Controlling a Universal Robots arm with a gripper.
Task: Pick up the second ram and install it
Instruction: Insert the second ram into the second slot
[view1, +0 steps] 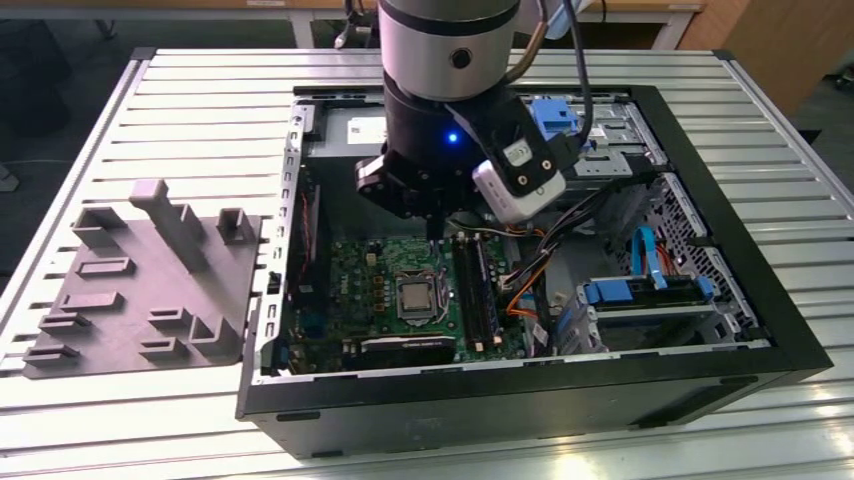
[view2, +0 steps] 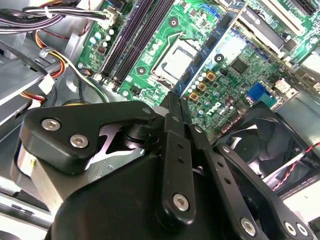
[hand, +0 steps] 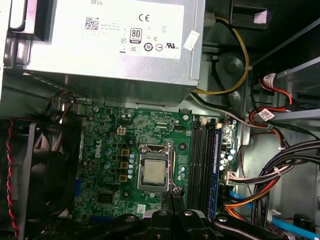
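Note:
My gripper (view1: 438, 228) hangs inside the open computer case, just above the green motherboard (view1: 380, 265) and close to its processor socket (view1: 416, 297). In both wrist views its two black fingers are pressed nearly together, and a ram stick shows between them. The long black memory sockets (hand: 204, 160) (view2: 135, 40) lie beside the processor (hand: 152, 171), a short way from the fingertips. I take the held stick to be the second ram, and I cannot tell whether another sits in a socket.
A grey power supply (hand: 110, 40) and a black fan (hand: 45, 175) border the board. Cable bundles (hand: 280, 165) crowd the side past the sockets. Blue drive carriers (view1: 627, 292) sit at the exterior view's right. A grey parts fixture (view1: 147, 280) lies outside the case wall (view1: 534, 390).

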